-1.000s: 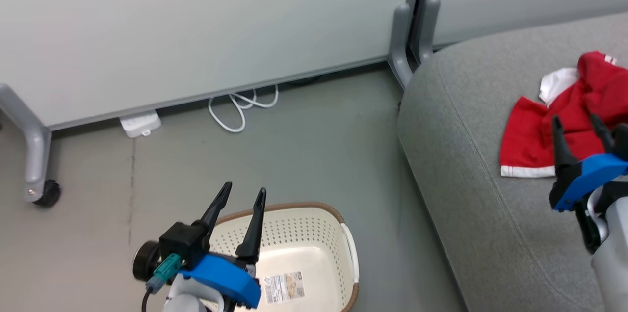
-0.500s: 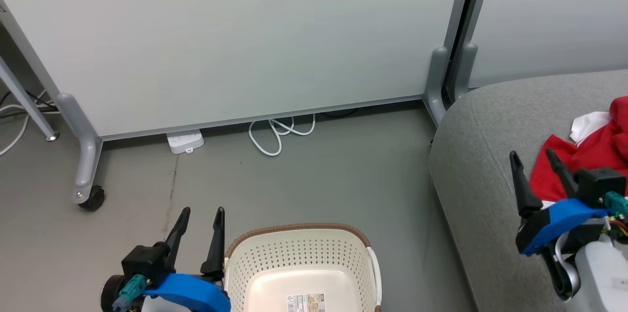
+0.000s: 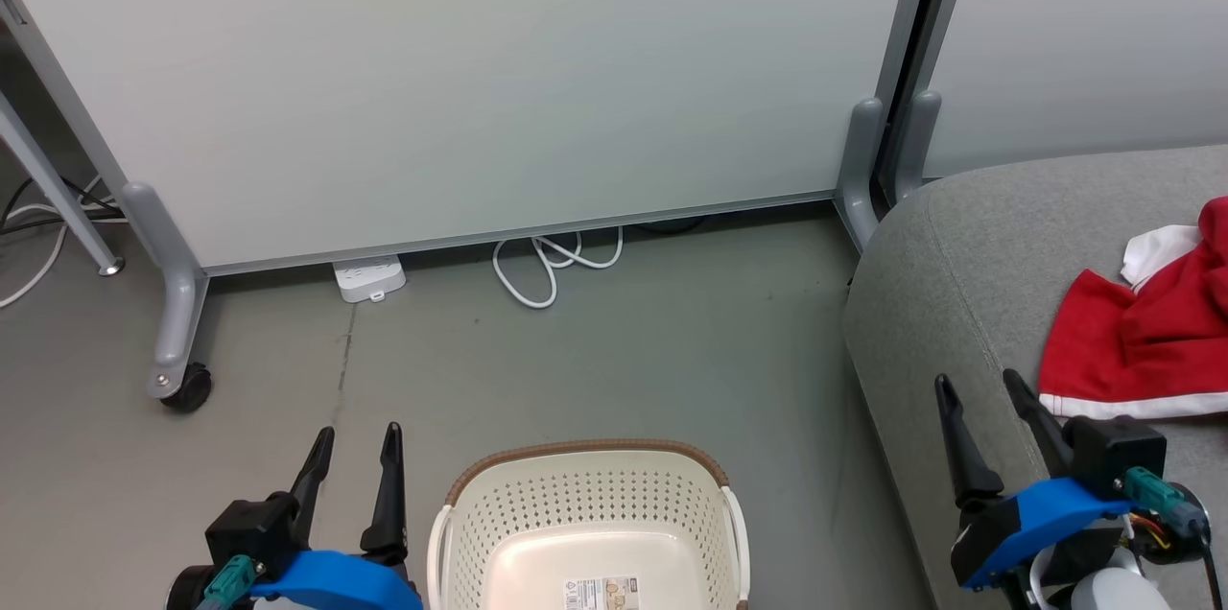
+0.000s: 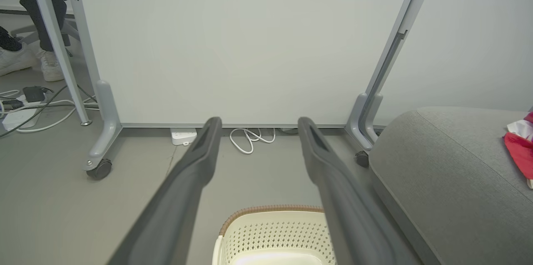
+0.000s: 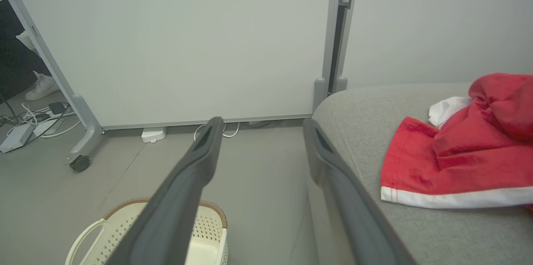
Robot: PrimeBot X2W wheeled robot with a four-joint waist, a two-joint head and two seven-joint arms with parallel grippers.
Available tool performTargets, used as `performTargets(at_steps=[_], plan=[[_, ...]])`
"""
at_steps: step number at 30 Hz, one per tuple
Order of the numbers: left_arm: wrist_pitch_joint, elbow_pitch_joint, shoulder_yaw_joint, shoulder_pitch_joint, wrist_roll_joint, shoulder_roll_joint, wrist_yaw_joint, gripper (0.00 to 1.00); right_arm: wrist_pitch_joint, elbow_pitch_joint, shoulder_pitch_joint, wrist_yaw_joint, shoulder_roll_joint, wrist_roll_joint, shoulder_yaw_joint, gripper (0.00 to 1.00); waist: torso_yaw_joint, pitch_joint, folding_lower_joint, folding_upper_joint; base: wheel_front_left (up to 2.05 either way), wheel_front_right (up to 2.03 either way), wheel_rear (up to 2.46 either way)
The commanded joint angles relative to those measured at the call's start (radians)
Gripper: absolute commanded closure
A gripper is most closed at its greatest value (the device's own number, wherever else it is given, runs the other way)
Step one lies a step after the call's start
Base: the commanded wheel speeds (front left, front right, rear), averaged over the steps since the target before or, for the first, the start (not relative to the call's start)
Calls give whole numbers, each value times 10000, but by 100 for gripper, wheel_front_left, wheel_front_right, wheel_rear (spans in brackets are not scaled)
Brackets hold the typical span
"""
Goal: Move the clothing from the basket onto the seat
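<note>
The red clothing [image 3: 1146, 341] with white trim lies crumpled on the grey seat [image 3: 969, 274] at the right; it also shows in the right wrist view as red clothing [image 5: 462, 152] on the seat [image 5: 374, 106]. The cream basket [image 3: 590, 514] with a brown rim stands on the floor at bottom centre, with nothing but a label on its bottom. My left gripper [image 3: 355, 442] is open beside the basket's left side, holding nothing. My right gripper [image 3: 979, 391] is open over the seat's front edge, left of the clothing and apart from it.
A white partition [image 3: 480, 73] on grey wheeled legs [image 3: 177, 341] stands behind the floor space. A white power strip [image 3: 369, 279] and a looped white cable [image 3: 552, 265] lie at its foot. A person's white shoes [image 4: 25, 63] and more cables are at the far left.
The camera has swung left and tilted, shifting the whole picture. My right gripper has drawn back from over the clothing to the seat's front edge. My left gripper has moved from over the basket to its left side.
</note>
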Motion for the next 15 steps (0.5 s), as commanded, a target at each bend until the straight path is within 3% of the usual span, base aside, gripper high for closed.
performTargets(at_steps=[1,15], plan=[[-26,24,51,96,32,9,-17,0,19,-175,238,1,72,-86,9,0,-15,-5,1,-1,0,0,0],[-26,21,42,190,-11,-29,-17,0,253,-658,699,1,374,-124,47,0,1,29,1,-1,0,0,0]])
